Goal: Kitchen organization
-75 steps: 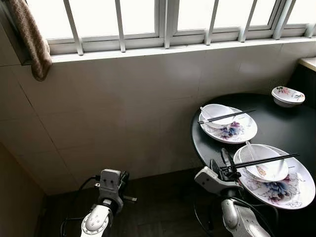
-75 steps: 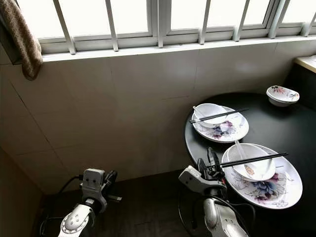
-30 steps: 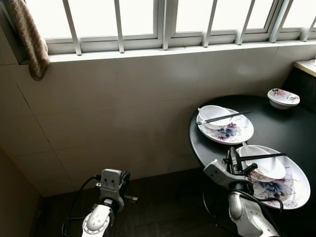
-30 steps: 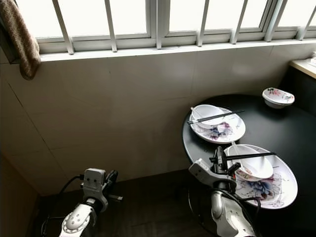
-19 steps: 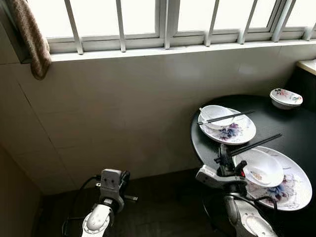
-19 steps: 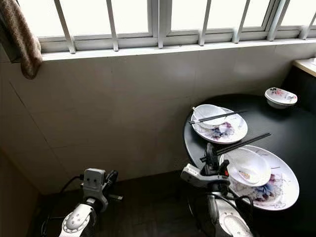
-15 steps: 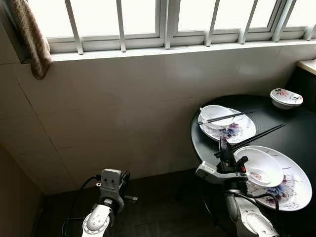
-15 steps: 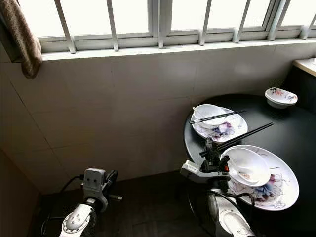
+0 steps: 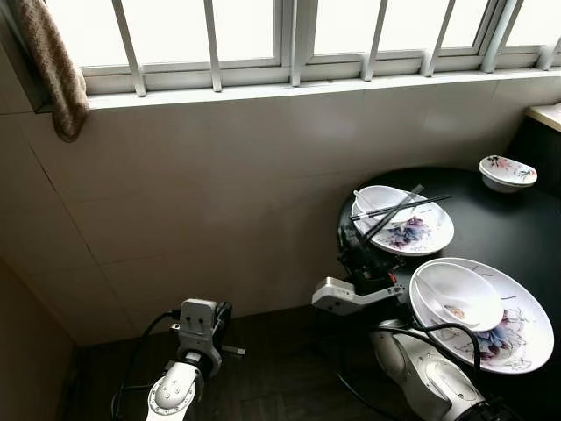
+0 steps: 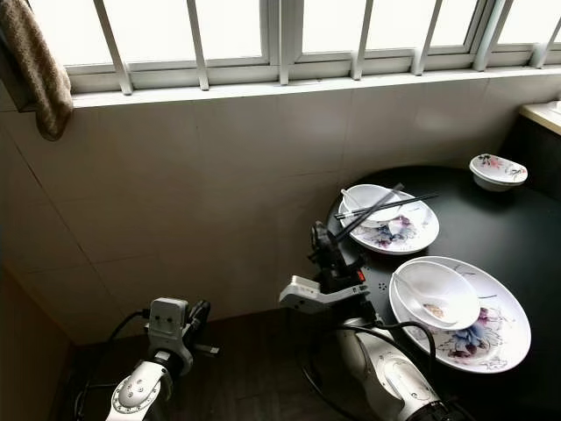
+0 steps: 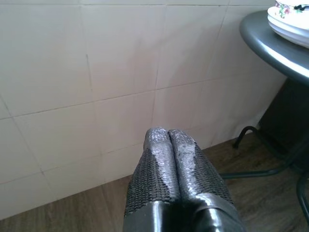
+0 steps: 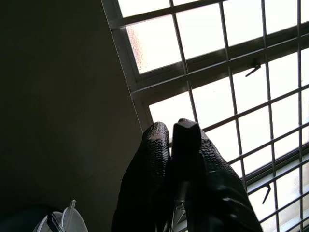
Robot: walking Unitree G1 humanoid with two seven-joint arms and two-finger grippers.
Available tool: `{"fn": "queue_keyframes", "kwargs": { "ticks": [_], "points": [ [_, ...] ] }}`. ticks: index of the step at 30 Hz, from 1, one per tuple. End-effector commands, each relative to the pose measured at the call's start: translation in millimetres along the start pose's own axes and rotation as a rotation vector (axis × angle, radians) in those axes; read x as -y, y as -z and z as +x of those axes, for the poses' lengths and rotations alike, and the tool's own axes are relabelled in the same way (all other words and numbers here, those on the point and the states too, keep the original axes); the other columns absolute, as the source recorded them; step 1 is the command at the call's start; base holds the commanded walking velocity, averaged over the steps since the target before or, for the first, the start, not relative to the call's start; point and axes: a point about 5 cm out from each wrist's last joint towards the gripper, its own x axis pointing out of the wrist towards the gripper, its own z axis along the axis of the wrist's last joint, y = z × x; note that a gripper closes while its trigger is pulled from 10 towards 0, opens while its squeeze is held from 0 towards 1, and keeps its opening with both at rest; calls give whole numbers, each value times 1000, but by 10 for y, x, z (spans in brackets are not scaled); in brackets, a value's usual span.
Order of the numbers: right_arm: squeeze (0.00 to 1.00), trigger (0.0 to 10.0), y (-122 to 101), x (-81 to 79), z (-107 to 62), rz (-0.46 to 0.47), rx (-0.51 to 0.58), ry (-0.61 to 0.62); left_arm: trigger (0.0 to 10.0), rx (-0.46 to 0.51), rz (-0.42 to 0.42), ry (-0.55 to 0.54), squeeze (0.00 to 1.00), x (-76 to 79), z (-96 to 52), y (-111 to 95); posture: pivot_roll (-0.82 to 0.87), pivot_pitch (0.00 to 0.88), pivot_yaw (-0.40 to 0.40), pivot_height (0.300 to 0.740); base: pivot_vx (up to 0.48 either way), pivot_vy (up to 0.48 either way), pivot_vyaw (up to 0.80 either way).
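Note:
My right gripper (image 9: 361,252) hangs by the left rim of the round black table (image 9: 500,219), shut on a pair of black chopsticks (image 9: 394,213). They slant up and to the right over the far flowered plate (image 9: 421,235). That plate carries a white bowl (image 9: 382,198) with a spoon and a second pair of chopsticks (image 9: 412,204) across it. The near flowered plate (image 9: 517,338) holds a white bowl (image 9: 462,294) with a white spoon (image 9: 427,291). In the right wrist view the fingers (image 12: 154,145) press on the dark sticks. My left gripper (image 11: 166,137) hangs low, shut on nothing.
A small flowered bowl (image 9: 509,168) stands at the table's far side. A tiled wall (image 9: 219,193) runs under a barred window (image 9: 254,35), with a brown cloth (image 9: 54,70) hanging at the left. Dark wooden floor (image 11: 72,212) and the table's metal foot (image 11: 260,169) lie below.
My right gripper has lifted the chopsticks off the near bowl and swung them left, so they now point up over the far plate. The left arm has stayed still.

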Motion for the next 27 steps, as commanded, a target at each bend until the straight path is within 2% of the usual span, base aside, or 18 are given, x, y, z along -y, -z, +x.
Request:
{"fn": "queue_keyframes", "kwargs": {
  "ticks": [1, 2, 3, 4, 6, 8, 14, 17, 18, 27],
  "points": [
    [0, 2745, -56, 14, 10, 8, 38, 13, 10000, 10, 0, 3, 0, 9, 24, -21, -82, 0, -6, 740, 0, 0, 0],
    [0, 10000, -81, 1, -22, 32, 57, 21, 10000, 11, -1, 3, 0, 14, 26, -23, -79, 0, -8, 740, 0, 0, 0],
    [0, 10000, -106, -53, -49, 106, 69, -30, 10000, 12, 0, 2, 0, 15, 27, -24, -75, 0, -10, 740, 0, 0, 0],
    [0, 10000, -106, -53, -49, 106, 69, -30, 10000, 12, 0, 2, 0, 15, 27, -24, -75, 0, -10, 740, 0, 0, 0],
    [0, 10000, -159, -155, -92, 201, 91, -129, 10000, 13, -2, 1, 0, 17, 30, -24, -77, 0, -10, 740, 0, 0, 0],
    [0, 10000, -173, -200, -113, 228, 83, -161, 10000, 13, -2, 1, 0, 17, 32, -22, -77, 0, -11, 740, 0, 0, 0],
    [0, 10000, -201, -334, -174, 347, 57, -270, 10000, 16, -3, 0, 0, 21, 34, -19, -78, 0, -11, 740, 0, 0, 774],
    [0, 10000, -217, -401, -216, 457, 30, -336, 10000, 20, -3, -2, 0, 20, 31, -19, -76, 0, -12, 740, 0, 0, 800],
    [0, 10000, -204, -450, -247, 533, -6, -378, 10000, 22, -4, -5, 0, 19, 28, -19, -76, 0, -12, 740, 0, 0, 800],
    [0, 10000, -123, -555, -327, 673, -110, -457, 10000, 45, 8, -32, 0, -7, 4, -33, -74, 0, -10, 740, 0, 0, 800]
  ]
}}
